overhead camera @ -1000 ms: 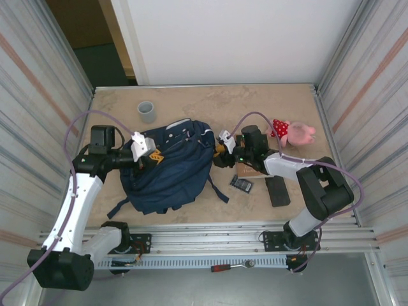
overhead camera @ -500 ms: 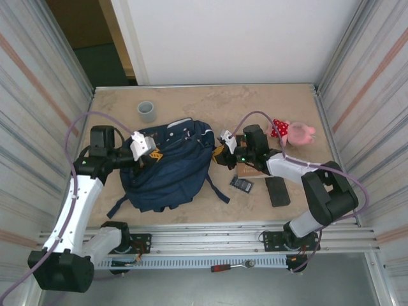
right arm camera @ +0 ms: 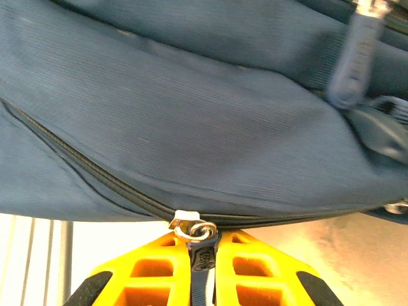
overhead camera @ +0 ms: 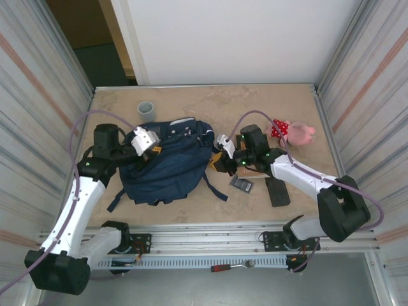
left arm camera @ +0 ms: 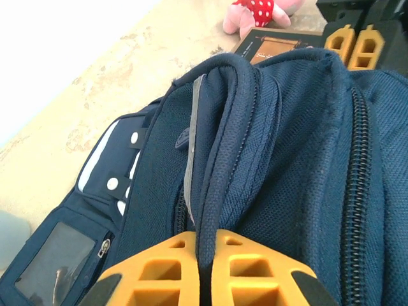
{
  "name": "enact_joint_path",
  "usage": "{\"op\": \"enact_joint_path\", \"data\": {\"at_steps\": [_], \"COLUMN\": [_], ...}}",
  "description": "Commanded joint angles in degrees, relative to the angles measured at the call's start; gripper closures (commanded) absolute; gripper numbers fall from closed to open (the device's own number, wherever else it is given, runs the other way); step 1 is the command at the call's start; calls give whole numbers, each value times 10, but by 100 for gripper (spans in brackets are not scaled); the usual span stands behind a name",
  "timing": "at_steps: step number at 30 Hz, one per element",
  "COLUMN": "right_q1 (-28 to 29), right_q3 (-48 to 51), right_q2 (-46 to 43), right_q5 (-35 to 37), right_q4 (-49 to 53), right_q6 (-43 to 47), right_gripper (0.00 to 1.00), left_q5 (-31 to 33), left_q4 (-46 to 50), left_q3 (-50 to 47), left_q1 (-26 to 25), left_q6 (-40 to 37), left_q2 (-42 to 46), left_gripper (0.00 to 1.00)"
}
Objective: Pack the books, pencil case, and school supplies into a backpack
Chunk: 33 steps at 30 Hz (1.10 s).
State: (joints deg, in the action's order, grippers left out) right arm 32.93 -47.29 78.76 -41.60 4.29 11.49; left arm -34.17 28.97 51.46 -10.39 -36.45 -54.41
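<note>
The navy backpack (overhead camera: 167, 171) was seen from above at the middle of the table (overhead camera: 191, 105), caught between both arms. In the left wrist view, the left gripper (left arm camera: 205, 245) was clamped shut on the backpack's corded top ridge, with the book (left arm camera: 275, 43) beyond. In the right wrist view, the right gripper (right arm camera: 203, 248) was pinched on a zipper pull (right arm camera: 194, 228). One of the school supplies (overhead camera: 241, 184) was seen just beside the bag.

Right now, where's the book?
In the left wrist view, the book lies on the table just beyond the backpack, beside the plush toy and the right gripper.
</note>
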Motion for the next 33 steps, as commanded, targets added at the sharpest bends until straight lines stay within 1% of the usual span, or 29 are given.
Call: {"op": "enact_joint_path", "data": {"at_steps": [1, 3, 6, 8, 12, 17, 20, 23, 31, 33], "right_q1": [26, 29, 27, 25, 15, 6, 4, -2, -11, -11], "right_q3": [-21, -20, -22, -22, -24, -32, -30, -28, -23, -23], "right_q2": [-26, -27, -25, -20, -1, 15, 17, 18, 22, 25], "right_q5": [-11, -14, -30, -49, -81, -114, -121, -131, -148, -148], "right_q4": [49, 46, 45, 43, 9, -10, -14, -23, -36, -37], "right_q6": [8, -3, -16, -26, -50, -70, -75, -88, -107, -109], "right_gripper": [100, 100, 100, 95, 93, 84, 81, 81, 73, 76], "left_q5": [81, 74, 60, 53, 57, 36, 34, 36, 33, 34], "left_q4": [-55, -70, -81, -82, -85, -90, -94, -95, -98, -98], "left_q3": [-6, -12, -19, -20, -17, -15, -13, -11, -16, -16], "left_q1": [-27, -32, -32, -32, -32, -32, -32, -32, -32, -32], "left_q6": [29, 49, 57, 58, 61, 60, 62, 63, 62, 64], "left_q2": [6, 5, 9, 10, 9, 7, 6, 5, 10, 9], "left_gripper": [100, 100, 100, 100, 100, 100, 100, 100, 100, 100]}}
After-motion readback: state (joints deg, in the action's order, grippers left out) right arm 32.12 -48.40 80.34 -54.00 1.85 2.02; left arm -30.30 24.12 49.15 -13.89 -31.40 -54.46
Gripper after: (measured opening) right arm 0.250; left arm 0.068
